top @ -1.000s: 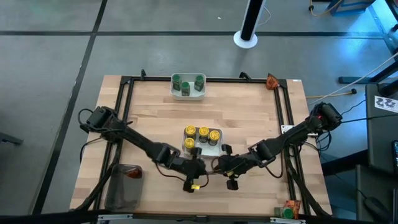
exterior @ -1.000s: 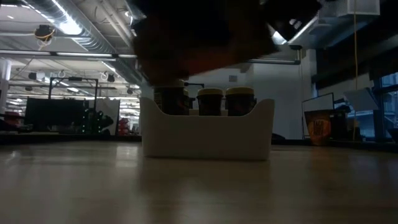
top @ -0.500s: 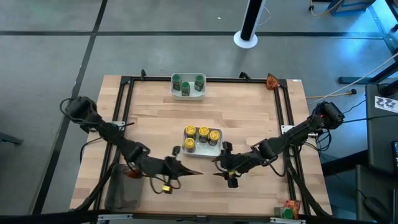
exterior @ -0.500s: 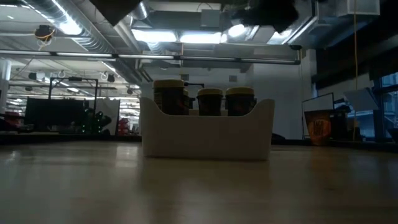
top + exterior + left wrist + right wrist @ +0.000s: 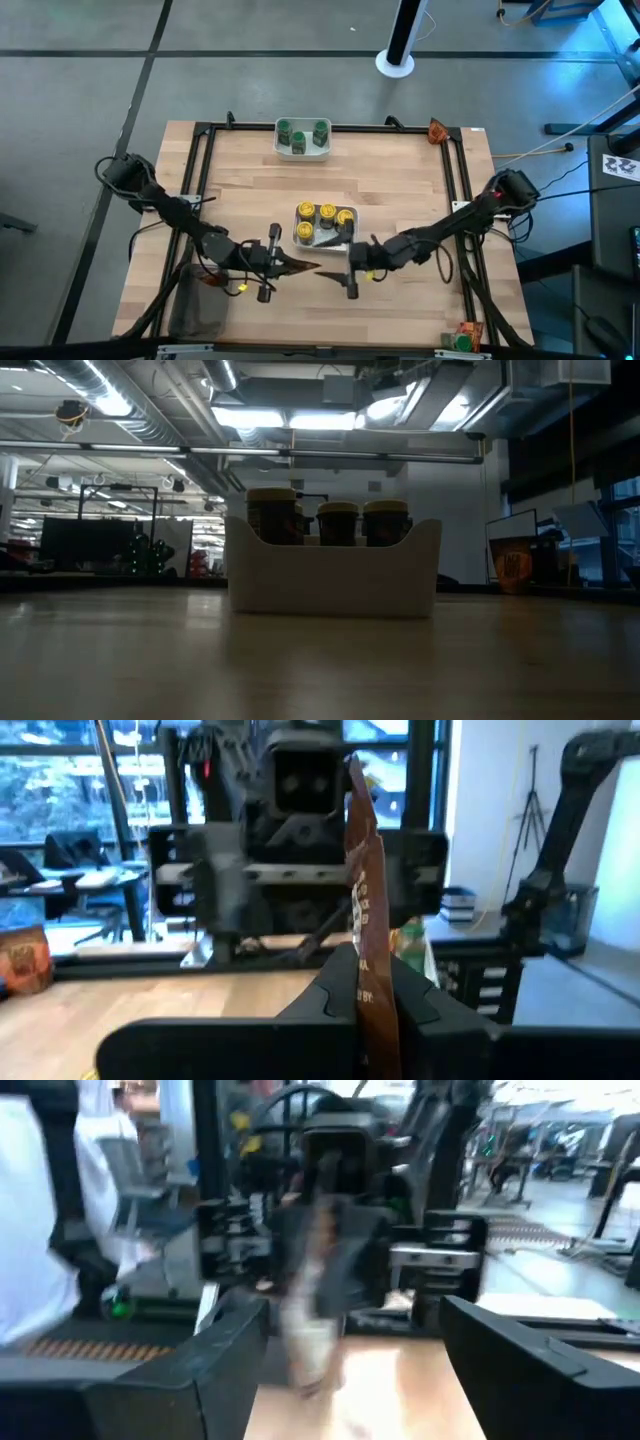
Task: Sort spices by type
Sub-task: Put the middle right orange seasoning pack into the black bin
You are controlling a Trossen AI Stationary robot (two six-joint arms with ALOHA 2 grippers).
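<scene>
My left gripper (image 5: 283, 263) (image 5: 368, 982) is shut on a flat brown-orange spice packet (image 5: 301, 265), above the table near its front middle. Facing it from the right, my right gripper (image 5: 347, 268) (image 5: 350, 1350) stands open and holds nothing. In the right wrist view the packet shows blurred in front of it. Behind them, a white bowl (image 5: 345, 238) (image 5: 333, 575) with several yellow-capped jars (image 5: 326, 212) rests on the table. A second white bowl (image 5: 302, 152) at the far edge holds three green-capped jars (image 5: 300, 136). My left gripper pinches one end of the packet (image 5: 366, 970) between its two fingers (image 5: 335, 995), one on each flat face. The fingers lie level and come from the table's left. The packet stands on edge, sticks out past the fingertips toward my right gripper, and is clear of the table.
A clear grey tray (image 5: 195, 310) at the front left corner holds a brown packet (image 5: 210, 279). One packet lies at the far right corner (image 5: 437, 130) and another at the front right (image 5: 465, 338). A black frame (image 5: 200, 170) runs around the tabletop.
Both grippers have tipped up from slanting down to level and have risen out of the low view. My left gripper has drawn back toward the table's left with the packet, and my right gripper has moved the same way.
</scene>
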